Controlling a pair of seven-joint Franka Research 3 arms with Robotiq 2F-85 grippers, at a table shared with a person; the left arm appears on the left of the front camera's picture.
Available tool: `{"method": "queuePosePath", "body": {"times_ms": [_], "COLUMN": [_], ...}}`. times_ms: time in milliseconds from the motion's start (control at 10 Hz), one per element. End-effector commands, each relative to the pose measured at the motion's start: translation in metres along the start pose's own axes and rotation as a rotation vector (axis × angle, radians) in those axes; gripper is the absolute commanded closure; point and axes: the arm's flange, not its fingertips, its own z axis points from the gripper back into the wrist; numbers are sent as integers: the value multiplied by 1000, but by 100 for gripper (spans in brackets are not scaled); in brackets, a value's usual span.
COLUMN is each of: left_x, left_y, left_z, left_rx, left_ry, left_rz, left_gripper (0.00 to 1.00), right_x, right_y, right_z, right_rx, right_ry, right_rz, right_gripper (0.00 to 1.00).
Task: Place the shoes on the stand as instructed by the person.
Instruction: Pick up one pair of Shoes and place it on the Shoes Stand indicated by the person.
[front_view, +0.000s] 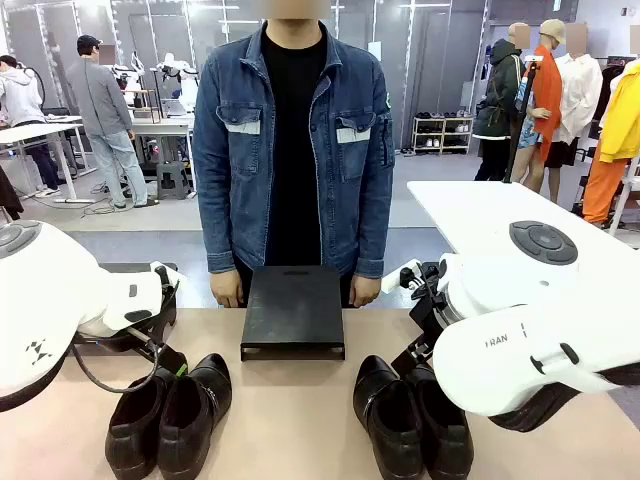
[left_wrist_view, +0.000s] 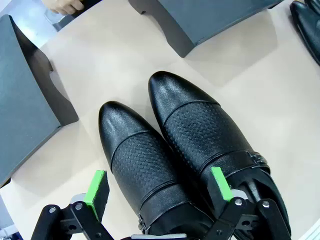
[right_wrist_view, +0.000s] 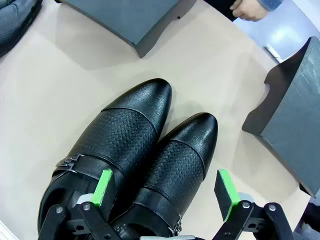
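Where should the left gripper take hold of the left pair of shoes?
Likely at the heel openings, from above: the left pair of shoes lies touching side by side, toes away from the open left gripper, so one finger in each opening could pinch both inner walls.

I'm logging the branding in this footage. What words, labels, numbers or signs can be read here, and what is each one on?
"FRAN": on the white shell of the right arm; any further letters are lost around the shell's curve.
A dark logo mark without letters: on the left arm.
The shoes and the stand: no print to be seen.
Background: nothing large or sharp enough to read.
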Motion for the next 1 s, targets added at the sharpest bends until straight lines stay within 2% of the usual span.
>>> {"method": "queuePosePath", "body": {"times_ms": [0, 800, 900], "left_x": [0, 0, 12], "left_y": [0, 0, 7], "left_z": [0, 0, 20], "left_rx": [0, 0, -8], "left_ry": [0, 0, 11], "left_rz": [0, -1, -3], "left_gripper": [0, 0, 0], "right_x": [0, 0, 16], "right_y": [0, 0, -12], "right_z": [0, 0, 22], "right_rx": [0, 0, 36], "right_ry": [0, 0, -22], "right_rz": [0, 2, -18], "right_gripper": [0, 0, 0]}}
